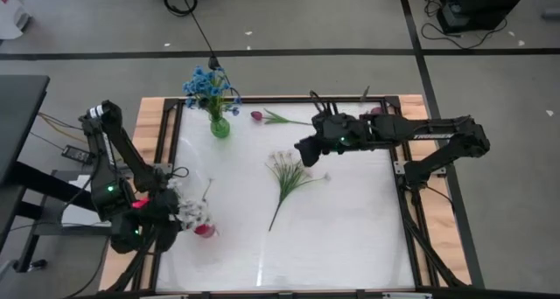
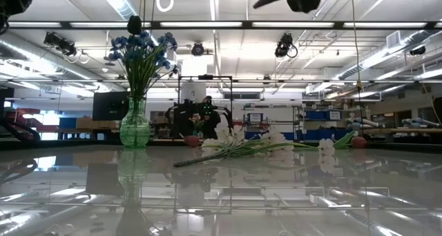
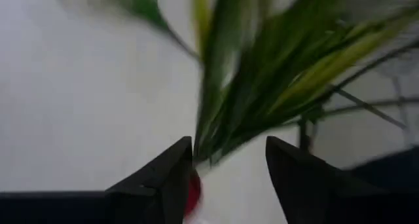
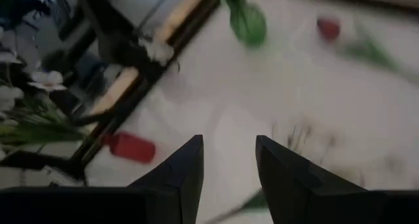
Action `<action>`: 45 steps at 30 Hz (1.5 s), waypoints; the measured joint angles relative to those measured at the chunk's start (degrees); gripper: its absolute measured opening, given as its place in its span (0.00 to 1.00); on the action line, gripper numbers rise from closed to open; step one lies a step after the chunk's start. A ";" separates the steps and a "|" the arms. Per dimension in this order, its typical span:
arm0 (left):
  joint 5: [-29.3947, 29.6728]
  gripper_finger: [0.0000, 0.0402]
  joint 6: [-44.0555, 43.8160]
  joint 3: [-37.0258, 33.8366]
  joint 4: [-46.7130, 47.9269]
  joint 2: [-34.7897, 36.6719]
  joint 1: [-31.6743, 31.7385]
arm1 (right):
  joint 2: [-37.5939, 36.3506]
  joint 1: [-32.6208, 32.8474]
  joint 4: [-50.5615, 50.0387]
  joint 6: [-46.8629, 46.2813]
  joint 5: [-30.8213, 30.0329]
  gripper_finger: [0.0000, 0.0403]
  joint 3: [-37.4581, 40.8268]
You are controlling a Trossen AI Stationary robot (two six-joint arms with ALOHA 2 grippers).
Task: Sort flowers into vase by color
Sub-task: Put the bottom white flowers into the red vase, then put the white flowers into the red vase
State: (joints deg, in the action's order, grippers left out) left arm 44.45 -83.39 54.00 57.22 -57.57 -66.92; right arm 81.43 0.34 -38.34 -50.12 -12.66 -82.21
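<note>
A green glass vase (image 1: 220,127) at the table's far left holds blue flowers (image 1: 208,86). A white-blossom sprig (image 1: 285,173) lies flat mid-table, and my right gripper (image 1: 306,152) hovers open above its blossom end, with nothing between its fingers (image 4: 186,168). A dark red tulip bud (image 1: 257,116) with a green leaf lies near the green vase. At the near left, a white-blossom bunch (image 1: 194,213) stands in a small red vase (image 1: 205,231). My left gripper (image 1: 172,207) is open beside it, and the bunch's green stems (image 3: 222,119) rise just past its fingertips. My left gripper stands open with the white bunch's green stems (image 3: 203,149) close against the tip of one finger (image 3: 171,168). I cannot tell whether that finger touches them. The other finger is apart from the stems.
Wooden rails and a dark frame (image 1: 166,133) border the white table. The left arm's base stands at the near left, and the right arm reaches in from the right edge. Another reddish bud (image 2: 359,141) lies at the far right. Bare table spreads along the near right.
</note>
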 joint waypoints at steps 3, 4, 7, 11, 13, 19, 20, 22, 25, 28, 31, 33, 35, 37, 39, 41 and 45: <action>-6.73 0.51 -5.05 0.00 -0.20 1.77 0.00 | 0.00 0.24 -0.96 -5.73 4.14 0.37 3.22; -9.29 0.52 -6.34 0.00 -0.35 2.39 -0.03 | 0.00 0.54 0.01 -8.17 5.30 0.37 4.91; -16.35 0.52 -8.04 0.02 -1.06 3.45 -0.22 | 0.00 2.52 7.95 -16.36 7.77 0.37 11.88; -22.68 0.52 -7.60 0.04 1.14 3.80 -1.58 | 0.08 5.51 22.84 -26.47 7.15 0.37 21.74; -24.25 0.52 -8.04 0.04 4.09 3.79 -2.79 | 0.27 6.74 27.86 -30.78 4.61 0.37 25.81; -24.99 0.52 -12.46 0.04 8.30 5.94 -6.05 | 6.57 8.77 29.24 -39.30 3.80 0.37 27.40; -25.47 0.52 -13.06 0.04 8.45 6.42 -6.31 | 8.18 8.90 29.17 -40.10 4.28 0.37 26.52; -26.78 0.52 -14.17 0.04 8.66 7.45 -6.63 | 11.89 9.03 28.09 -41.69 5.11 0.37 24.79; -30.39 0.52 -15.07 0.04 9.77 8.84 -6.73 | 16.58 8.99 26.17 -43.04 5.52 0.38 21.91; -33.84 0.52 -15.07 0.04 10.76 10.00 -6.73 | 20.26 8.03 24.23 -43.17 7.51 0.40 19.68; -35.18 0.52 -12.52 0.04 11.29 11.01 -6.73 | 23.70 6.24 23.95 -44.23 11.67 0.44 18.92; -35.31 0.52 -10.48 0.04 11.74 11.70 -6.73 | 25.41 4.95 24.10 -44.46 13.90 0.49 18.56; -35.32 0.52 -8.77 0.04 12.13 12.56 -6.73 | 26.59 3.78 24.24 -45.59 14.77 0.55 18.53; -35.33 0.52 -8.45 0.04 13.12 13.32 -6.73 | 27.36 2.71 24.65 -46.18 15.16 0.60 18.53; -35.33 0.52 -8.34 0.04 14.28 14.10 -6.73 | 27.72 1.68 25.32 -46.99 14.17 0.66 18.42; -35.33 0.52 -8.34 0.04 15.50 14.71 -6.73 | 27.97 0.50 25.25 -48.08 14.67 0.70 18.34; -35.33 0.52 -8.34 0.04 17.87 15.71 -6.73 | 28.29 -1.69 24.63 -48.10 14.67 0.69 18.26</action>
State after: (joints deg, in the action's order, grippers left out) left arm 9.13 -91.72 54.04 75.09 -41.86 -73.65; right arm 109.72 -1.36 -13.71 -98.22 2.01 -63.95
